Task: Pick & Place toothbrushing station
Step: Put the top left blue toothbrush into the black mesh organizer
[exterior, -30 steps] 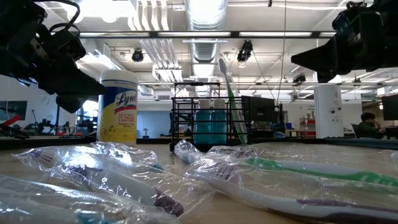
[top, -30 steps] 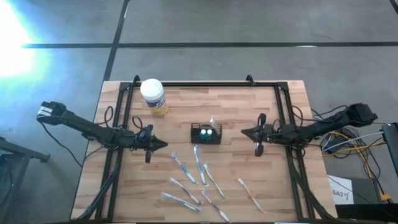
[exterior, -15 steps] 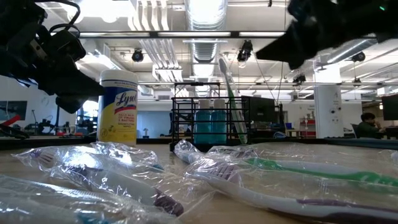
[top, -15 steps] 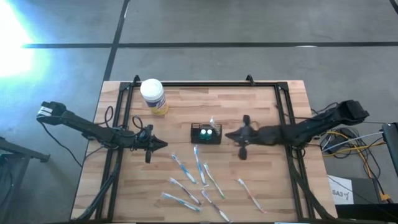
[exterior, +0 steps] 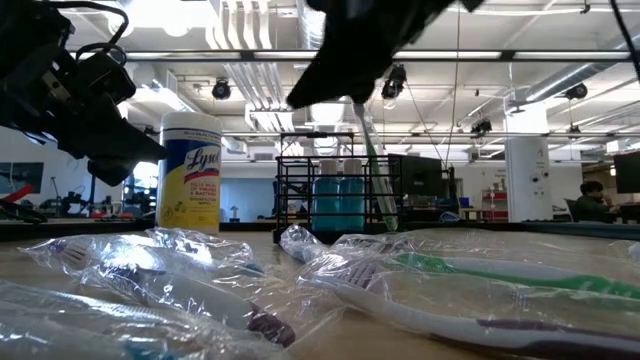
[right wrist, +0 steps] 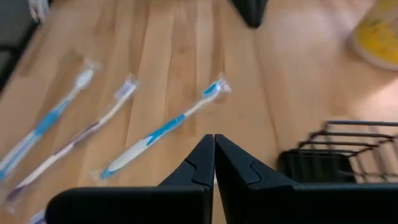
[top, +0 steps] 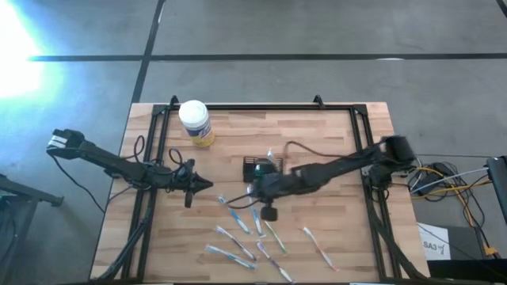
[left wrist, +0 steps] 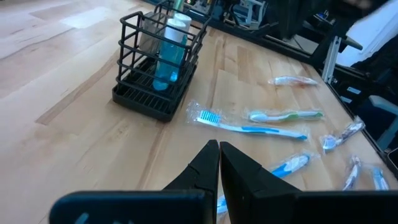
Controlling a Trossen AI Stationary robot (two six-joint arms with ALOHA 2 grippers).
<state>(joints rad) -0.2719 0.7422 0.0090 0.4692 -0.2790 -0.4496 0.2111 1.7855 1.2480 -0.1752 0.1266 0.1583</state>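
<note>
Right now the toothbrushing station [top: 262, 169] sits near the middle of the table [top: 341, 134], its long axis running three-to-nine in the high view. The right gripper [top: 255, 190] hovers just at its six-o'clock edge, over the loose toothbrushes [top: 255, 212], with its fingers pressed together and nothing between them. From that tool the station lies toward twelve o'clock, very near; the right wrist view shows the black wire frame just off to one side of the closed fingertips. The left gripper [top: 207, 184] waits farther off at about eight o'clock from the station, also closed and empty, so the right arm is plainly the nearer one. Compared with a second ago, the right arm has swung from the three-o'clock side of the table across to the station, while the left arm and the white-lidded jar [top: 195, 123] have not moved.
</note>
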